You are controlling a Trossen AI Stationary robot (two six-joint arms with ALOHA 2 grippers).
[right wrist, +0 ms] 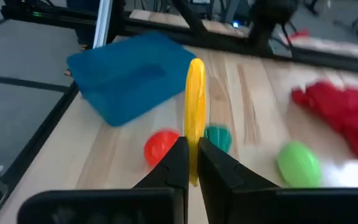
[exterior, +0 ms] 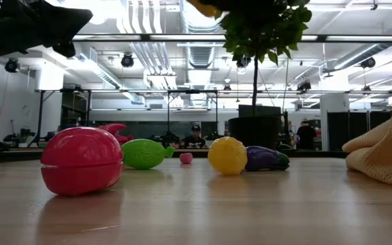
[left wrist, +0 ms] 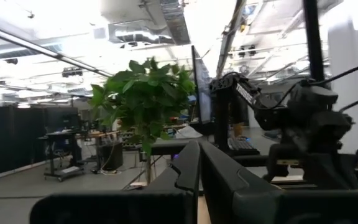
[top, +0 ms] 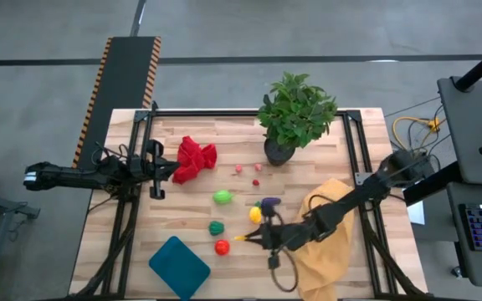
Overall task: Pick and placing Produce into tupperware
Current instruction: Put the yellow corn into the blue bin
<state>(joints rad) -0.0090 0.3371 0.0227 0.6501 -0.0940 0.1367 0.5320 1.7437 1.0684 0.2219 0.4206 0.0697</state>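
Right gripper (right wrist: 191, 163) clenches thin yellow produce piece (right wrist: 195, 99) edgewise; could slip before tupperware (right wrist: 132, 76) ahead of jaws.

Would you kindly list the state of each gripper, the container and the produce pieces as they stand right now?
right gripper: shut on a long yellow piece, held above the table.
left gripper: shut, empty, near the red cloth.
tupperware: open, empty.
red piece: on the table, outside the tupperware.
dark green piece: on the table.
bright green piece: on the table.
round yellow piece: on the table, beside the purple piece.
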